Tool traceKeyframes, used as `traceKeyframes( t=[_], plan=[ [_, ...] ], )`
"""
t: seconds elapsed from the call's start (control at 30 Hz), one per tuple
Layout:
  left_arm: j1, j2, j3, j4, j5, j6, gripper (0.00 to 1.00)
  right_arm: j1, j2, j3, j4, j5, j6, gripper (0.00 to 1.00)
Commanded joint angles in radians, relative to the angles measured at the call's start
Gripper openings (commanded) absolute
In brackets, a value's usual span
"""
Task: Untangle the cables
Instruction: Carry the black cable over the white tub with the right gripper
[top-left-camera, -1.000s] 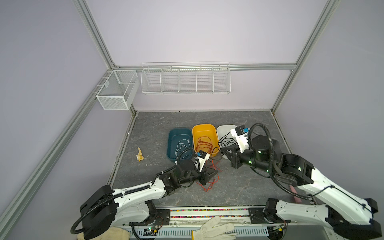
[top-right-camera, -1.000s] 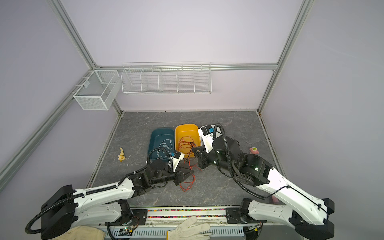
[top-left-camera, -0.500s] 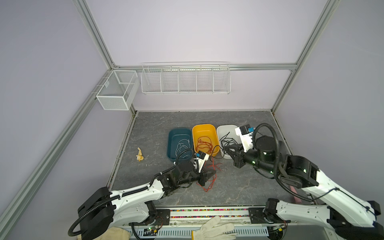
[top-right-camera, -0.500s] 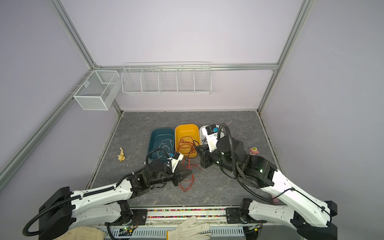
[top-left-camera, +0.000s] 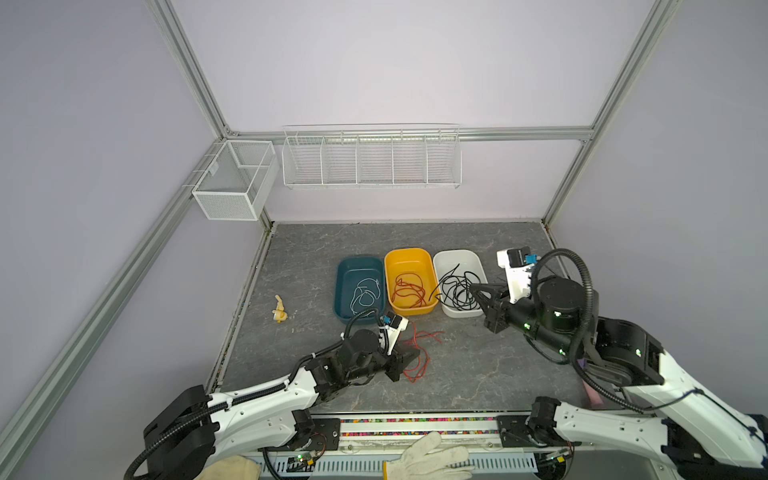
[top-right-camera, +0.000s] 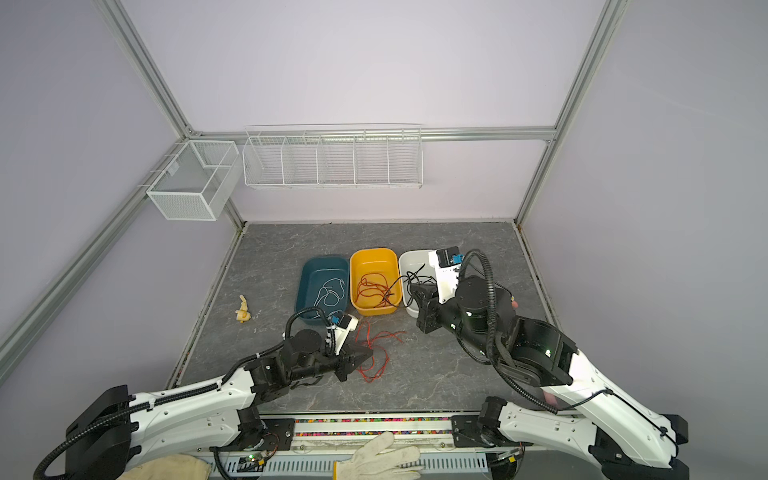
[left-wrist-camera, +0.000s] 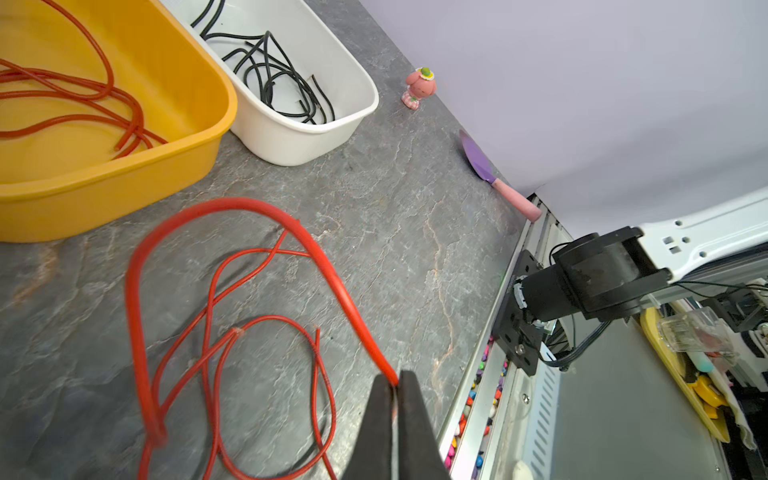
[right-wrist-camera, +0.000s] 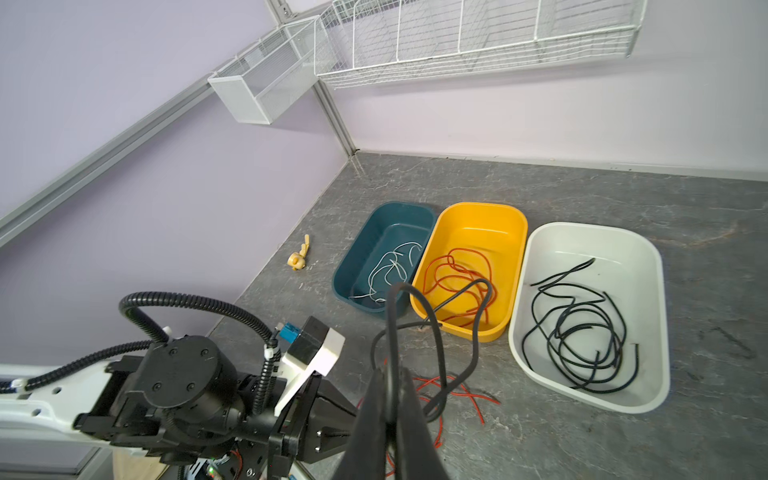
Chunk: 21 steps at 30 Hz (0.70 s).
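Observation:
A loose red cable lies tangled on the grey table in front of the bins. My left gripper is shut on one strand of it, low over the table in both top views. My right gripper is shut on a black cable that loops in the air. In both top views that gripper hovers at the white bin's near side. White cable lies in the teal bin, red cables in the yellow bin, black cables in the white bin.
A small yellow toy lies left of the bins. A pink figurine and a purple knife with a pink handle sit by the right wall. Wire baskets hang on the walls. A white glove rests on the front rail.
My left gripper has shut on the red cable. The right arm has swung right and back towards the white bin, carrying the black cable away from the red one.

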Motion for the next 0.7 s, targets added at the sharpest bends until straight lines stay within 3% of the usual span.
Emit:
traceKeyframes(
  t=[0.0, 0.27, 0.67],
  plan=[
    [-0.004, -0.026, -0.007, -0.045, -0.038, 0.03, 0.0, -0.012, -0.015, -0.009, -0.028, 0.072, -0.021, 0.07],
    [-0.004, -0.036, -0.005, -0.101, -0.074, 0.043, 0.0, -0.061, 0.012, -0.064, -0.038, 0.15, -0.057, 0.07],
    [-0.004, -0.07, -0.008, -0.133, -0.116, 0.045, 0.0, -0.31, 0.099, -0.112, -0.001, -0.046, -0.08, 0.07]
  ],
)
